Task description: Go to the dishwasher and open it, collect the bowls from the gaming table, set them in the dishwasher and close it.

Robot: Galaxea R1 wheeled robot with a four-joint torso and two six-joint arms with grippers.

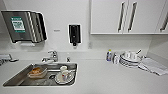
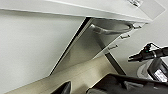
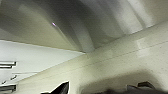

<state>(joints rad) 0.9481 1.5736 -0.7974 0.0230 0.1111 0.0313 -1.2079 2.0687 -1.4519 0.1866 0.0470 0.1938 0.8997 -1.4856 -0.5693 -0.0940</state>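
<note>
At the counter (image 1: 100, 75), I face the sink (image 1: 15, 78).
Dishwasher (image 2: 82, 52) probably below; grip states unclear; hook its handle (image 2: 110, 30) squarely.

Sink (image 1: 15, 79) holds dishes; plates (image 1: 129, 60) stacked on counter (image 1: 100, 77).

The head camera looked down from high, close over the tabletop (image 1: 105, 77) and sink (image 1: 15, 79), facing the wall. Both wrist cameras sat low, angled downward toward the floor (image 3: 120, 62) and white cupboard fronts (image 2: 30, 47).

Bare counter (image 1: 100, 77) mid-span passable; sink (image 1: 15, 79) crowded with dishes; stacked plates (image 1: 128, 60) and cloth (image 1: 153, 65) block right end.
</note>
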